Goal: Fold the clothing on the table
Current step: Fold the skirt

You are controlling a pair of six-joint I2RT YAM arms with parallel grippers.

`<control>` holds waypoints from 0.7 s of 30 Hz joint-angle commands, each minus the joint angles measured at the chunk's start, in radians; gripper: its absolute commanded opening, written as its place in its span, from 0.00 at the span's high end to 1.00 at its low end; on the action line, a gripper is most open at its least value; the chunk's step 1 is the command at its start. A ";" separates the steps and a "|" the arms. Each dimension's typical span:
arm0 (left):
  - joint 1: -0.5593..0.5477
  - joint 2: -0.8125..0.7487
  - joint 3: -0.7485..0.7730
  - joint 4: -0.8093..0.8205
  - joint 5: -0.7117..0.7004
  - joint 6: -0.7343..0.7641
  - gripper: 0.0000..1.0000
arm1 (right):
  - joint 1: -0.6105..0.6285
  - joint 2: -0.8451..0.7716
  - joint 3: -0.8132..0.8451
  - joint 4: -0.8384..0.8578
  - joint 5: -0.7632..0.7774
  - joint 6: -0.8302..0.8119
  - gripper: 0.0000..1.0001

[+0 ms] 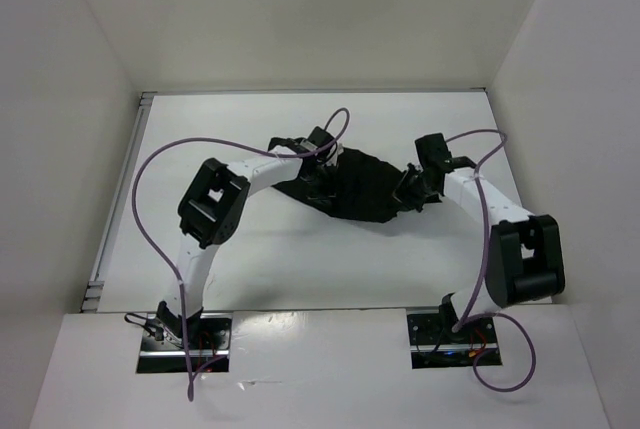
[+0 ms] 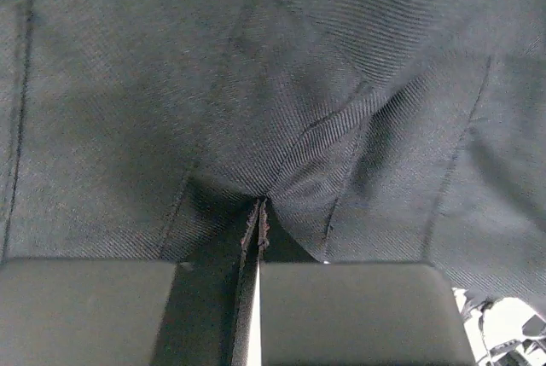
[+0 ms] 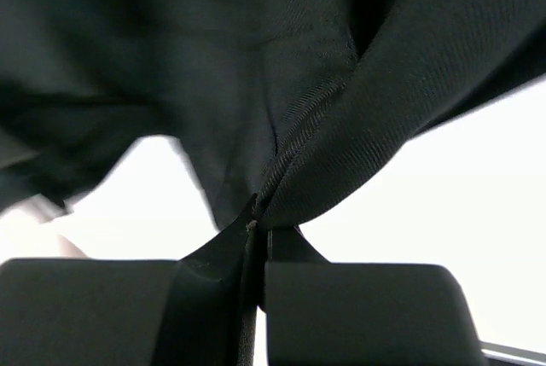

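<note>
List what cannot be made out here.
Top view: the pinch points are lost, small and black on the black clothing.
Left wrist view: it fills the frame around the left gripper; its edges are cut off.
Right wrist view: its part left of the right gripper is blurred.

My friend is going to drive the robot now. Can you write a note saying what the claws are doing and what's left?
Left claw: shut, pinching a ridge of the black clothing.
Right claw: shut, pinching another bunched edge of the clothing; at this end the cloth hangs above the white table.
Where: the clothing spans between the two claws, over the far middle of the table.
Done: both ends are gripped.
Left: no tidy fold shows yet. Bring one side over the other, lay it flat, then let go.
</note>
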 commanded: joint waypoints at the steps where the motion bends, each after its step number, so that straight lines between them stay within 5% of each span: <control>1: -0.036 0.042 -0.003 -0.010 -0.029 0.031 0.97 | 0.030 -0.149 0.146 -0.035 -0.019 0.005 1.00; 12: -0.072 0.060 0.105 0.027 0.182 -0.001 0.97 | 0.108 -0.085 0.194 0.088 -0.240 0.023 1.00; 17: 0.011 -0.125 0.076 -0.014 0.087 -0.022 0.82 | 0.108 -0.038 0.216 0.062 -0.230 -0.035 1.00; 21: 0.132 -0.269 0.065 -0.091 -0.025 -0.022 0.58 | 0.108 -0.001 0.240 0.042 -0.219 -0.072 1.00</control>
